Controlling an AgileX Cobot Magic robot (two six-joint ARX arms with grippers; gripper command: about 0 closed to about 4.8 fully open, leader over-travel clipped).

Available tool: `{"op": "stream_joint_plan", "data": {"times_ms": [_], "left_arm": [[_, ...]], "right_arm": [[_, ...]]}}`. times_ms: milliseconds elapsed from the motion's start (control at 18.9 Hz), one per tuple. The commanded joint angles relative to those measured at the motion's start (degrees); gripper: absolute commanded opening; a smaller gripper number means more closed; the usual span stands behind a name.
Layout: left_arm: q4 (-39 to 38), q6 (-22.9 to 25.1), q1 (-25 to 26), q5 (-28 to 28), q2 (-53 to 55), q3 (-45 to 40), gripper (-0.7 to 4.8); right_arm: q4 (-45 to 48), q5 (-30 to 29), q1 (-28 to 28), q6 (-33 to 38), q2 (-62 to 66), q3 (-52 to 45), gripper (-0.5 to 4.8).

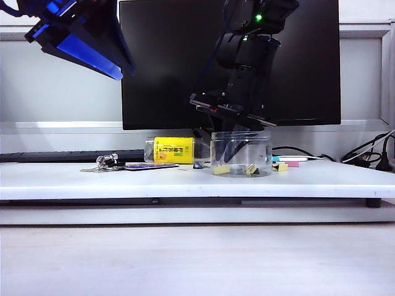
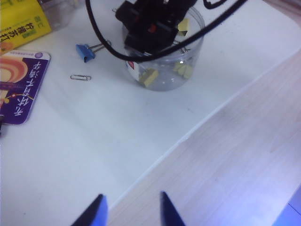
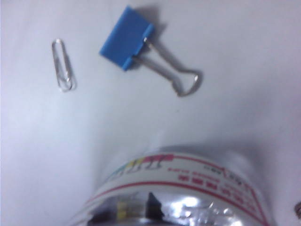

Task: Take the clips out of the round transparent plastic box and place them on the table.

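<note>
- Reaching down, the right gripper (image 1: 237, 139) sat inside the round transparent plastic box (image 1: 241, 154) among yellow clips (image 2: 150, 77); its jaws were partly open.
- Left gripper (image 2: 132, 209) hovered wide open above the table (image 2: 94, 136).

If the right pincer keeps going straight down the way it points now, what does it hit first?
The right pincer is already reaching down inside the round transparent plastic box. Straight on, it would likely meet the yellow clips on the box floor first, or the floor itself; depth is unclear.

An office desk: a dark monitor (image 1: 229, 61), cables (image 1: 367, 154), a paper clip (image 3: 63, 70), a keyboard (image 1: 68, 155)
</note>
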Motion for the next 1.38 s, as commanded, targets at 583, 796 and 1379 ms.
{"op": "stream_joint_plan", "data": {"times_ms": [583, 796, 1379], "left_arm": [[-0.9, 0.0, 0.0, 0.1, -0.2, 0.0, 1.56], [-0.9, 0.0, 0.0, 0.2, -0.2, 0.0, 1.56], [-0.9, 0.1, 0.0, 0.2, -0.2, 0.0, 1.56]], "right_arm": [[1.0, 0.1, 0.1, 0.1, 1.9, -0.5, 0.39], [0.9, -0.6, 0.1, 0.1, 1.9, -0.5, -0.01], [-1.1, 1.2, 0.1, 0.0, -1.9, -0.3, -0.01]]}}
